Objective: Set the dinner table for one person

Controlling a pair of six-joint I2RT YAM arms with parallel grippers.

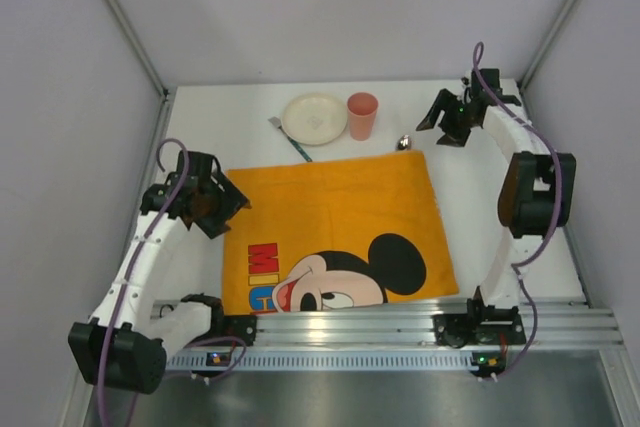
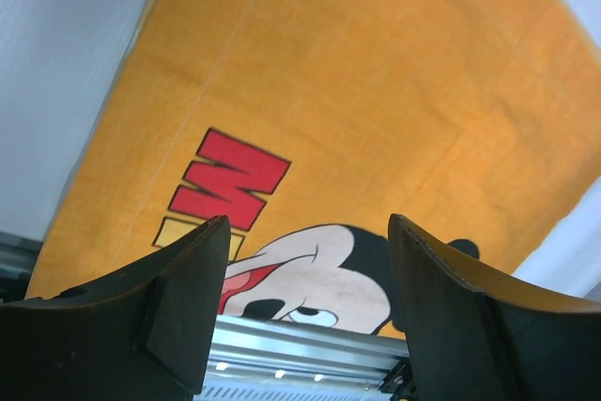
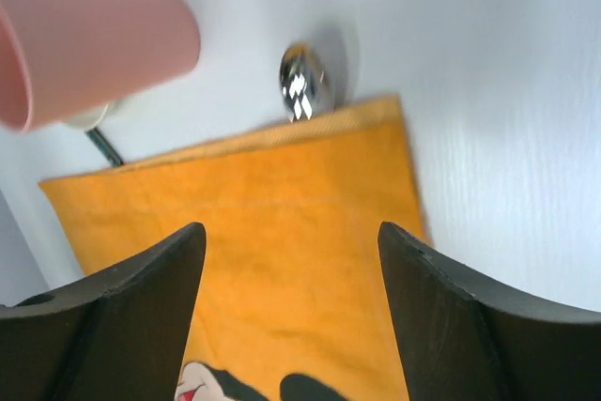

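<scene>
Cloth (image 1: 330,212) lying flat on the table (image 1: 470,207), directly right of the left gripper (image 1: 230,213), which stands by the cloth's far left corner. The right gripper (image 1: 440,127) stands beyond the cloth's far right corner. Leftward from the right gripper, behind the cloth:

- spoon (image 1: 405,142), at the cloth's far edge
- cup (image 1: 362,115)
- plate (image 1: 314,118), just beside the cup
- fork (image 1: 290,137), at the plate's left rim, its handle pointing toward the cloth
</scene>
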